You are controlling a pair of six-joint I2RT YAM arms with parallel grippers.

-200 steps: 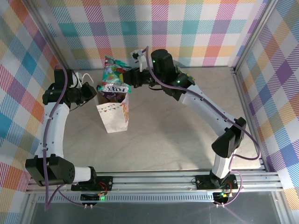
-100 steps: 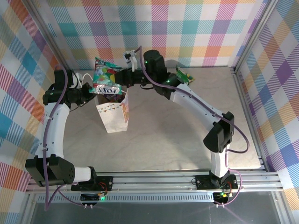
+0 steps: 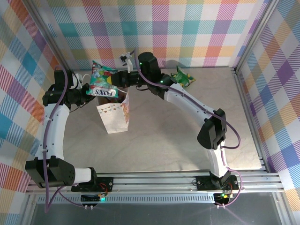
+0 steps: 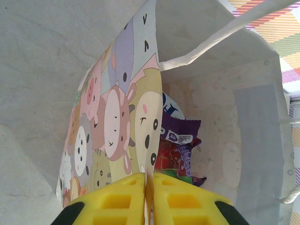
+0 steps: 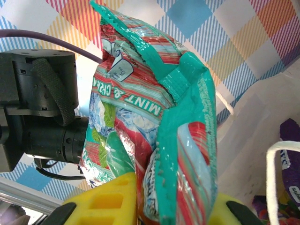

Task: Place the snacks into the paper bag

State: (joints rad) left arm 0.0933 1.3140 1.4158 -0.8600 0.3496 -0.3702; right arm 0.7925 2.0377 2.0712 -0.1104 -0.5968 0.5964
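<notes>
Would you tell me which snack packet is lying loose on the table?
The green packet by the back wall; the teal packet is in the right gripper.

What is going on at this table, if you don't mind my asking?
Two robot arms are filling a paper bag with snack packets. The left tool pinches the bag's side wall at the rim, holding its mouth open. The right tool grips a teal mint packet close above the opening, not yet released. A purple packet and others already lie inside, and a green packet waits on the table.
</notes>
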